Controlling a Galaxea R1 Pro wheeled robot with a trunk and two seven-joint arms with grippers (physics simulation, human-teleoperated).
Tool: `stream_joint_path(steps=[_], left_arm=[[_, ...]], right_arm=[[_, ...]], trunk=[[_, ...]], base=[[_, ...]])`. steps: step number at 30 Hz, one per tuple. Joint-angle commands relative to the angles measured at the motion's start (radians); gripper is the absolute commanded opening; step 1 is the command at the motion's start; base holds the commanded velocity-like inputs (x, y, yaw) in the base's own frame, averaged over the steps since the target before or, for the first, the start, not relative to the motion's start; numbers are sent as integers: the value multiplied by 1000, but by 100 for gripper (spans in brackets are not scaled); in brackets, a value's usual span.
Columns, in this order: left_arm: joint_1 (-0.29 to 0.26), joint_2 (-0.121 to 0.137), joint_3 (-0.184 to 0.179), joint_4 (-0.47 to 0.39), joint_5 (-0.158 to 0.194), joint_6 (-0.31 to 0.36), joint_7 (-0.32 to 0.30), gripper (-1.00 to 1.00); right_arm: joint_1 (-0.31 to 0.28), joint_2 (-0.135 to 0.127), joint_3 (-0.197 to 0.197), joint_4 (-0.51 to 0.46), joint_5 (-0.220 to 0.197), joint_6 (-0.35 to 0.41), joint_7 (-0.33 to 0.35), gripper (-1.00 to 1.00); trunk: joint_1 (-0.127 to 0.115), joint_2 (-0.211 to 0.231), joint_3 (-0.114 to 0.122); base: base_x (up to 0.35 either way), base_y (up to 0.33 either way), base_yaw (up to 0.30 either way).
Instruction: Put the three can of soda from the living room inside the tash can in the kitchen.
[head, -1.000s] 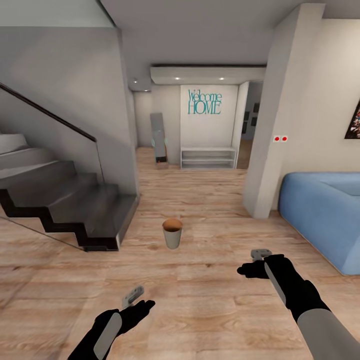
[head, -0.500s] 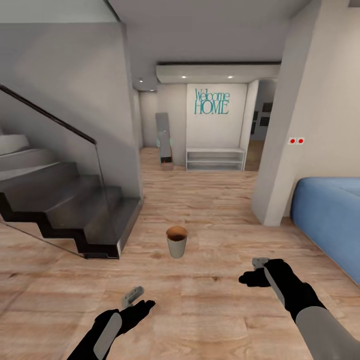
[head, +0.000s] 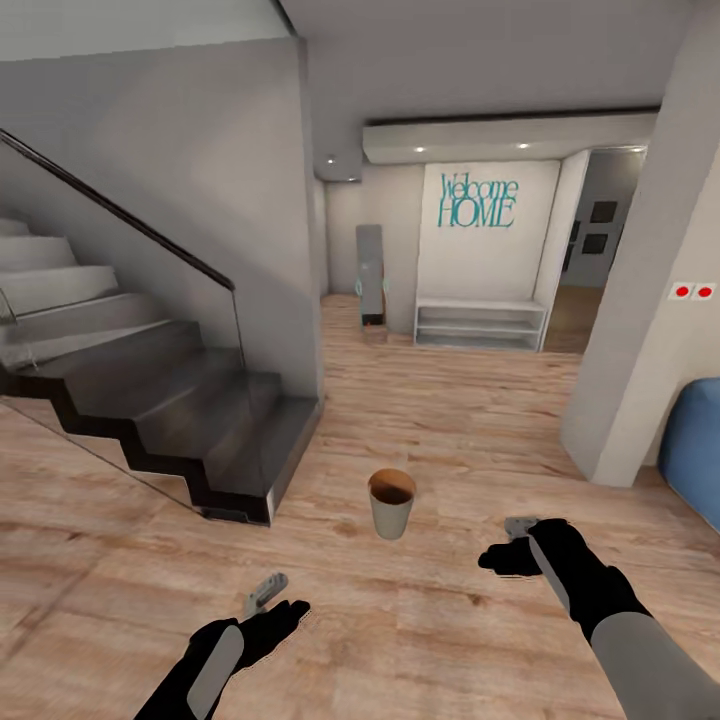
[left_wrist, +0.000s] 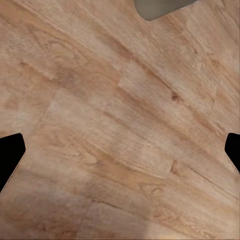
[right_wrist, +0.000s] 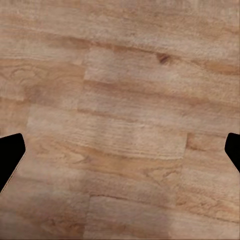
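Whole head view shifted since a second ago: staircase (head: 150, 400) now larger at the left of the frame, blue sofa (head: 695, 450) nearly gone off the right edge, "Welcome HOME" wall sign (head: 478, 202) moved rightward. Camera motion, then, not motion of the things; base apparently turning and rolling. Tash can (head: 391, 504) now lower and a little right of centre in the frame, nearer than before, standing on the wood floor (head: 420, 620) between the foot of the stairs and the pale pillar (head: 640, 330). For the task, probably a transit moment: no soda can in sight, nothing carried.

Tash can upright, long axis vertical, open dark mouth pointing up, wider at the rim and tapering toward the floor. A grey-tan curved piece at the upper edge of the left wrist view (left_wrist: 160, 7) perhaps its wall, though hard to say.

Left hand (head: 262, 597) low at the lower left, right hand (head: 520, 530) at the lower right, well apart from the bin. Both spread wide, dark fingertips (left_wrist: 10, 155) at opposite edges of each wrist view, bare floor between, nothing gripped (right_wrist: 11, 152).
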Motion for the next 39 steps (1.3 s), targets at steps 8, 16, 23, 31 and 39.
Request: stream_joint_path(steps=[8, 16, 23, 31, 39], left_arm=[[0, 0, 0, 0, 0, 0, 0, 100], [0, 0, 0, 0, 0, 0, 0, 100], [0, 0, -1, 0, 0, 0, 0, 100], [0, 0, -1, 1, 0, 0, 0, 100], [0, 2, -6, 0, -2, 1, -2, 100]], right_arm=[[-10, 0, -2, 27, -3, -2, -12, 100], [-33, 1, -3, 78, -8, -12, -63, 100], [-38, 2, -6, 89, -9, -41, -72, 100], [-38, 42, -7, 143, -7, -92, -74, 100], [-38, 47, -7, 152, -7, -95, -75, 100]], trunk=[[0, 0, -1], [0, 0, -1], [0, 0, -1], [0, 0, -1], [0, 0, -1]], base=[[347, 0, 77], [347, 0, 7], [347, 0, 1], [347, 0, 0], [347, 0, 0]])
